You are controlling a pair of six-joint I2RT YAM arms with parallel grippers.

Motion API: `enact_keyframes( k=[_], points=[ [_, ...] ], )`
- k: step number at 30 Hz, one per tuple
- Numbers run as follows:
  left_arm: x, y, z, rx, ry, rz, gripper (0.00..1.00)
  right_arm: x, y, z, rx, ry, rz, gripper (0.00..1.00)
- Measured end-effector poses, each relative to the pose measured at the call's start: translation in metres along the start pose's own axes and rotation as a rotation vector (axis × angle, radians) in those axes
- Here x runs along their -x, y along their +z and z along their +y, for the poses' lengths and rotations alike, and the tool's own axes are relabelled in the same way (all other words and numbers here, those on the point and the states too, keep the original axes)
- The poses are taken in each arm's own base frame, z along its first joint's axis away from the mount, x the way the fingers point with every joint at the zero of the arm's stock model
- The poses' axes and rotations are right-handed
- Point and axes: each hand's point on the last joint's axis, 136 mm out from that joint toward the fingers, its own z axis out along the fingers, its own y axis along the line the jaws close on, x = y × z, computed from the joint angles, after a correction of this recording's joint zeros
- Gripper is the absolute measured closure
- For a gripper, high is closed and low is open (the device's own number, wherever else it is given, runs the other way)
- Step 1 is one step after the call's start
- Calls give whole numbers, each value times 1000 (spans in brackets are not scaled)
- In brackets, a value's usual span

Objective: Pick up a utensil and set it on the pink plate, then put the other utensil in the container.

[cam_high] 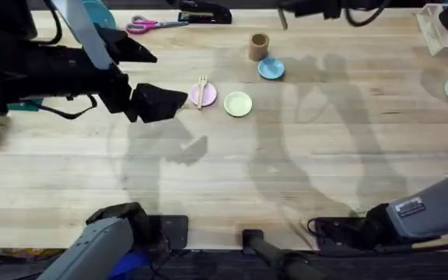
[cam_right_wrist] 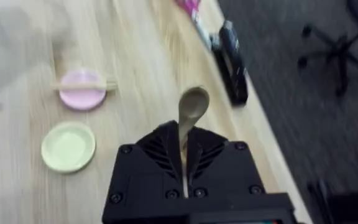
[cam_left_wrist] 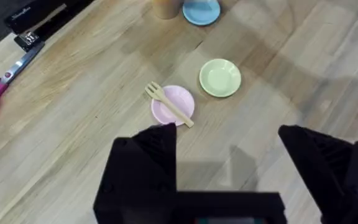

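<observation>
With the fork [cam_left_wrist: 168, 104] already lying across the pink plate [cam_left_wrist: 178, 99], its tines hanging past the rim, the first step looked done and the second was in hand. In its own wrist view the right pincer [cam_right_wrist: 184, 163] had its fingers clamped together on the handle of the spoon [cam_right_wrist: 190, 115], the bowl sticking out ahead. The left pincer [cam_left_wrist: 229, 168] hung above the worktop [cam_high: 208, 171] just short of the pink plate, fingers spread apart and holding nothing.

What came next, I judged, was carrying the spoon to the cup [cam_high: 259, 46], which stood beyond the pink plate, past the yellow-green plate [cam_high: 238, 103] and touching or nearly touching the blue plate [cam_high: 271, 68]. That called for lining the spoon up over the narrow mouth and tipping it handle or bowl down before letting go (a tall, light cup might topple if bumped).

Seen from overhead, the cup and all three plates sat together. From the right wrist came the grip on the spoon, with the pink and yellow-green plates off beside it. From the left wrist came the fork's exact lie.
</observation>
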Motion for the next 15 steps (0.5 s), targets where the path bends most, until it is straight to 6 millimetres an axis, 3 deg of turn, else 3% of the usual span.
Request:
enact_keyframes(
  k=[8, 15],
  points=[
    [0, 0, 0, 0, 0, 0, 5, 38, -17, -16, 29, -79, -279, 969],
    [0, 0, 0, 0, 0, 0, 5, 29, -10, -24, 114, -70, -440, 969]
  ],
)
